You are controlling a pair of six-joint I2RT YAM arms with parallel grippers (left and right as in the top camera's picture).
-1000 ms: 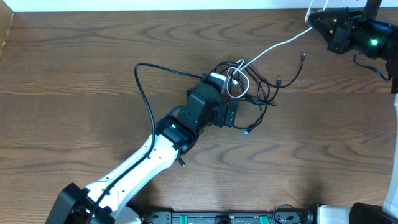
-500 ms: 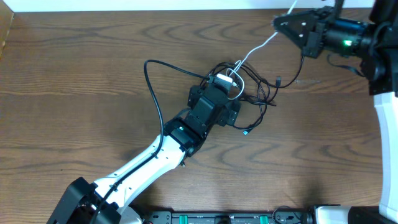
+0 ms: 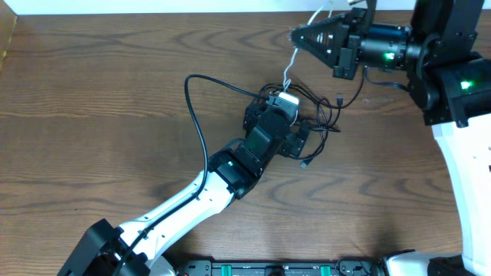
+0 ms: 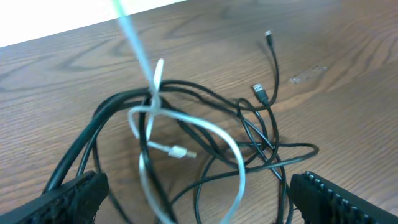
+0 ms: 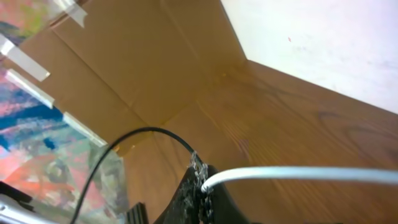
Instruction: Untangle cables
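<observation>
The cables (image 3: 322, 115) lie knotted in the middle of the table: several thin black cords with one white cable (image 3: 290, 67) looped through them. My left gripper (image 3: 282, 116) hovers open right over the knot. In the left wrist view its fingers (image 4: 336, 196) straddle the black loops (image 4: 205, 99) and the white loop (image 4: 236, 155) without touching them. My right gripper (image 3: 294, 36) is raised at the back of the table, shut on the white cable (image 5: 298, 174). That cable hangs slack from its fingertips (image 5: 202, 186) down into the tangle.
A black cord from the knot arcs out to the left of the left arm. Loose black plug ends (image 4: 260, 92) trail to the right of the knot. A cardboard wall (image 5: 143, 68) stands past the table's left edge. The white back edge (image 3: 153, 6) is near.
My right gripper has swung left along the back edge with the white cable, so the strand now stands steeper over the knot. The left gripper has crept right and farther over the tangle.
</observation>
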